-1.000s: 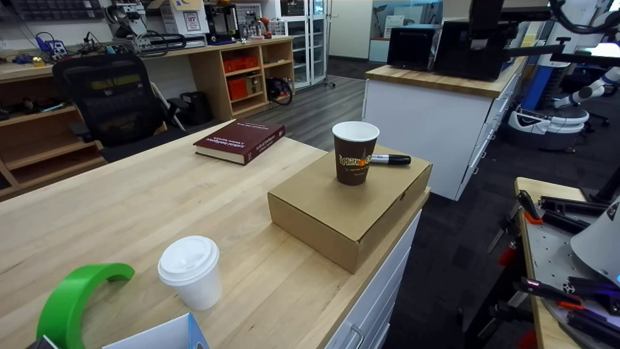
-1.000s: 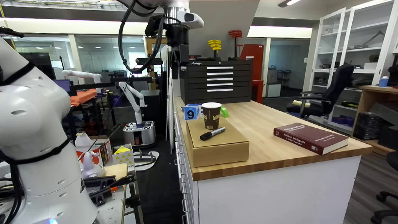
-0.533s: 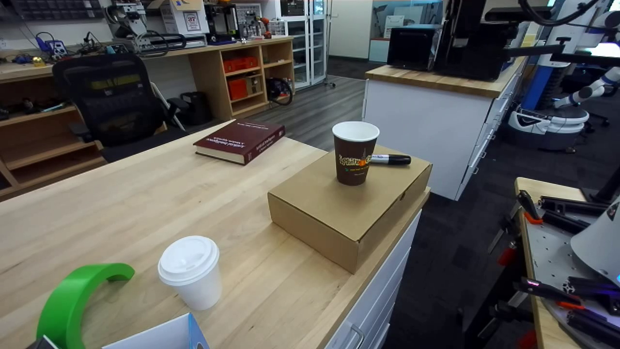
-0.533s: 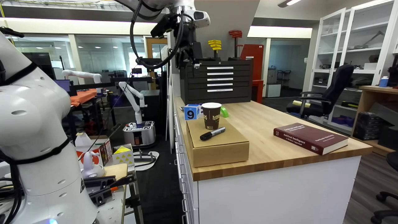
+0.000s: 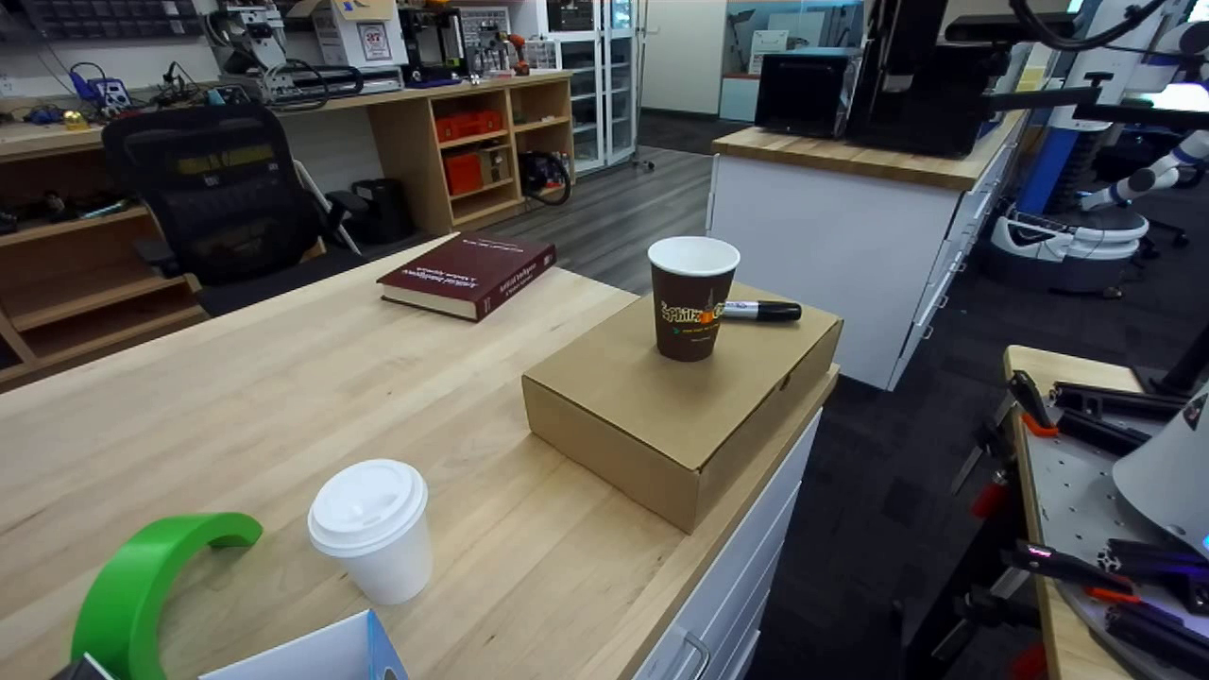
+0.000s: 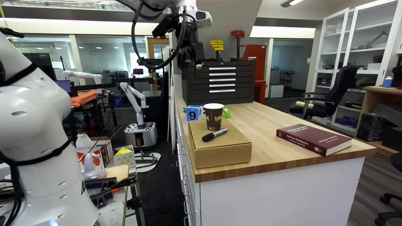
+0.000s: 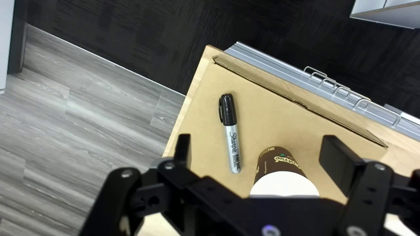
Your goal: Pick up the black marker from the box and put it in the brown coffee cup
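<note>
The black marker (image 7: 231, 132), with a black cap and a silver barrel, lies on top of the tan cardboard box (image 7: 272, 124). It also shows in both exterior views (image 5: 765, 311) (image 6: 214, 135). The brown coffee cup (image 6: 214, 117) stands upright on the same box beside the marker, its white rim up; it also shows in an exterior view (image 5: 692, 302). My gripper (image 6: 192, 71) is high above the box. In the wrist view my gripper (image 7: 256, 146) is open and empty, its fingers wide apart, with marker and cup seen below between them. Part of the cup is hidden behind the gripper body.
A dark red book (image 6: 314, 138) lies on the table (image 6: 282, 166). A white lidded cup (image 5: 373, 529), a green arch (image 5: 132, 586) and a blue number box (image 6: 193, 113) stand farther along the table. A black tool chest (image 6: 220, 80) stands at its end.
From one second to half a second ago, the arm shifted slightly right in an exterior view and the gripper turned. Since then nothing has visibly moved. Marker, cup and box stay put.
</note>
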### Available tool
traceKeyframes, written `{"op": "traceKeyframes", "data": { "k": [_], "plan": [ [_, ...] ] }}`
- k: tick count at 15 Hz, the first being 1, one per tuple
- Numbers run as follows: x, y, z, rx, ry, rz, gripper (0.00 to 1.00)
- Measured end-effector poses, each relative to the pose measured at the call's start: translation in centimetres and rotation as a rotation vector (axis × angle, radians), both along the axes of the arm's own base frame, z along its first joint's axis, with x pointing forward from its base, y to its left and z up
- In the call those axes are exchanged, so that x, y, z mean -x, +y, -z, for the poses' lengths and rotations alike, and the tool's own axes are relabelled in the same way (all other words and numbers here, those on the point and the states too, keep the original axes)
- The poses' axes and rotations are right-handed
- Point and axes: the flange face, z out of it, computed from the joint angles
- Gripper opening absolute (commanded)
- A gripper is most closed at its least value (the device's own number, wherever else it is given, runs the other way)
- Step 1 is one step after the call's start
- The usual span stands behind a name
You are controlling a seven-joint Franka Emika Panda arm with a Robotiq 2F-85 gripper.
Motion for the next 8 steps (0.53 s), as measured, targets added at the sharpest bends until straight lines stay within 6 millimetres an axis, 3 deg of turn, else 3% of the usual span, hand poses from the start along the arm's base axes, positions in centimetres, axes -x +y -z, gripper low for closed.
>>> {"op": "traceKeyframes", "data": {
  "k": [8],
  "plan": [
    [-1.1, -0.9, 2.0, -0.024, -0.056, -0.071, 1.0]
  ]
}}
